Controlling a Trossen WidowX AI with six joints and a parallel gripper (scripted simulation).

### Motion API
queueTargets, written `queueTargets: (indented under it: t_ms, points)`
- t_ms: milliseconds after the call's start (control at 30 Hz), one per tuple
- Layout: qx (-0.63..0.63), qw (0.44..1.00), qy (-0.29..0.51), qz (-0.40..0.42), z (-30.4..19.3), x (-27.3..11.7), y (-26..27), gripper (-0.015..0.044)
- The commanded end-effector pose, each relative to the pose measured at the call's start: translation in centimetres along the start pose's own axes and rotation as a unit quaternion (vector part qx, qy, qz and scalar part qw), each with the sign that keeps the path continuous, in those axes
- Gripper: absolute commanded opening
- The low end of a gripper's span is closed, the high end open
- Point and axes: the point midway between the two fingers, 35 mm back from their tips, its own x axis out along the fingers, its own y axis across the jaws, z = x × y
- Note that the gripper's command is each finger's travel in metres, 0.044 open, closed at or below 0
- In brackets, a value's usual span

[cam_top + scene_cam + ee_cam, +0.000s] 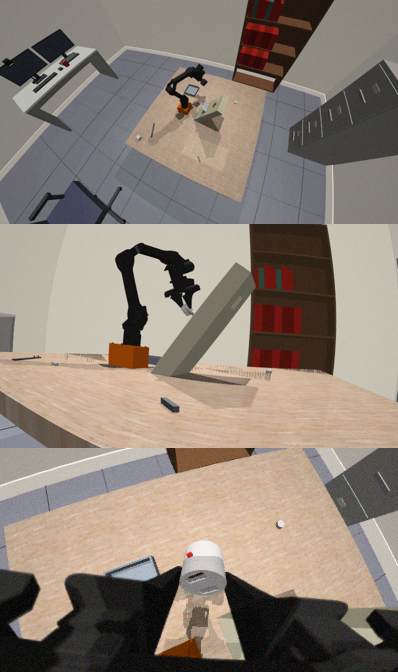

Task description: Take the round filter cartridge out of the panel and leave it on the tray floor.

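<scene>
My gripper point(184, 306) point(202, 573) is shut on the filter cartridge point(186, 311) point(202, 565), a short white and grey cylinder with a red mark. Its slotted grey face points toward the wrist camera. The cartridge hangs in the air, clear of the panel's opening; the top view does not show it clearly. The slanted beige service panel point(223, 104) point(206, 321) has an open dark hole inside a yellow ring point(214, 105). The shallow grey-blue tray point(191, 90) point(141, 571) lies on the table beyond the robot base, with nothing visible in it.
A light grey plate point(205, 106) stands out from the panel's face. A small white cylinder point(235, 102) point(268, 371) point(280, 524) lies beyond the panel. A long dark bar point(152, 130) point(26, 358), a white cylinder point(138, 137) and a short grey bar point(198, 159) point(169, 404) lie on the table.
</scene>
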Motion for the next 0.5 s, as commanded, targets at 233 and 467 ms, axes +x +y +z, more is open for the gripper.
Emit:
queueTargets:
  t_ms: [233,467]
  points:
    - [-0.035,0.999,-0.001,0.021,-0.3,0.9,1.7,0.0]
    - [-0.096,0.994,0.006,0.057,-1.8,3.3,5.0,0.0]
